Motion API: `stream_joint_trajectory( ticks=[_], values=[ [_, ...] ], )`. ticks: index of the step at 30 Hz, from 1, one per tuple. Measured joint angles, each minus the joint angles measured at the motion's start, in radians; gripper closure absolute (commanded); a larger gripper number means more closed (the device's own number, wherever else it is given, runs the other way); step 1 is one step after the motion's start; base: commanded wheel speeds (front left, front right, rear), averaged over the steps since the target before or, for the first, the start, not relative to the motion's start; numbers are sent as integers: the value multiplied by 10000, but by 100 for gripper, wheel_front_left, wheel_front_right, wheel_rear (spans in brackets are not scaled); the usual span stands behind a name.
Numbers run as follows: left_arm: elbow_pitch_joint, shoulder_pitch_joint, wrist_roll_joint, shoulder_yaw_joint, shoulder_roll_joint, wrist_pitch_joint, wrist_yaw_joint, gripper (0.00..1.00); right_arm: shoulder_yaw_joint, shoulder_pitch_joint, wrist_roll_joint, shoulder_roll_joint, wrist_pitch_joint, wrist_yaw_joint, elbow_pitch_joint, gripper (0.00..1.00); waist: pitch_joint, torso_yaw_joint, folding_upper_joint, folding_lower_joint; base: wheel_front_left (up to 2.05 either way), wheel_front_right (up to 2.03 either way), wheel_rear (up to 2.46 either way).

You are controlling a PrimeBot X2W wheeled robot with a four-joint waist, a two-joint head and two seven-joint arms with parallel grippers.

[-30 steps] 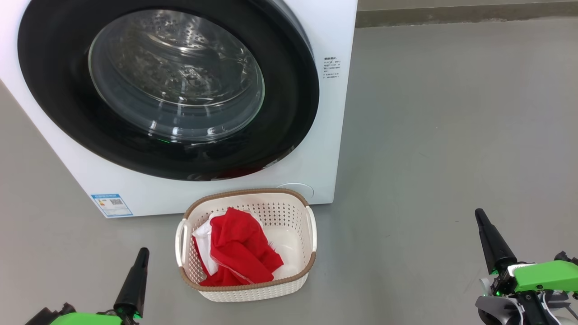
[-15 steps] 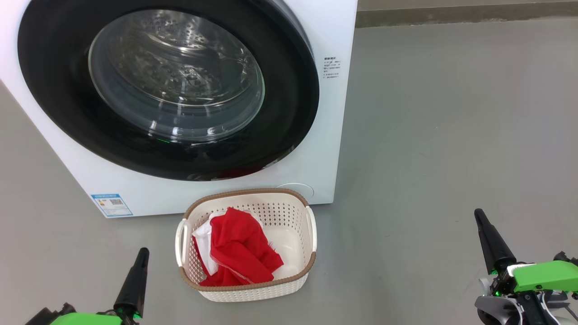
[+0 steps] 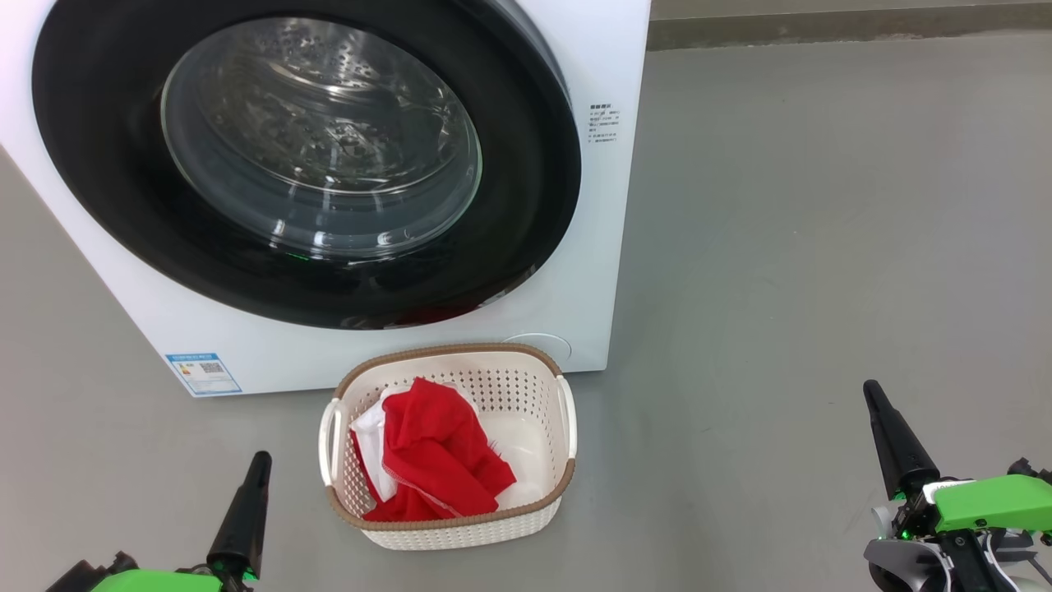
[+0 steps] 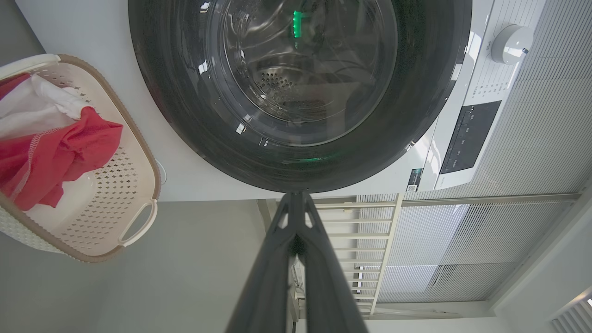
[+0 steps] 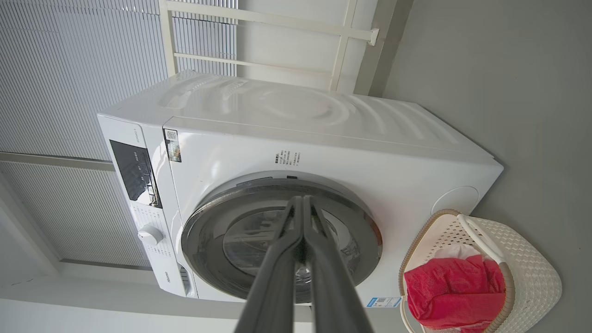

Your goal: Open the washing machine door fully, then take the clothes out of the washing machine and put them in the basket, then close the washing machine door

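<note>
Though empty, both hands (image 3: 260,460) (image 3: 871,393) are closed.

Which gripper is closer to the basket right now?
The left gripper, shut, near the left handle of the basket; the right gripper, also shut, stands much farther off across the grey floor.

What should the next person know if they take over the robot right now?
Left gripper: shut, empty, low beside the basket.
Right gripper: shut, empty, off to the right.
Clothes: red and white, lying in the basket, which stands on the floor in front of the washing machine.
Washing machine door: looks closed; no clothes seen through the glass.
Done: clothes are in the basket, door apparently shut.
Left: seemingly nothing; perhaps check the door is latched.
</note>
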Motion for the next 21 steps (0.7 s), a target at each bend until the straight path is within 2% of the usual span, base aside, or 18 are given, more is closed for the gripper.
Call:
stream_joint_trajectory(
  ticks=[21],
  values=[
    [0, 0, 0, 0, 0, 0, 0, 100, 0, 0, 0, 0, 0, 0, 0, 100, 0, 0, 0, 0, 0, 0, 0]
  ],
)
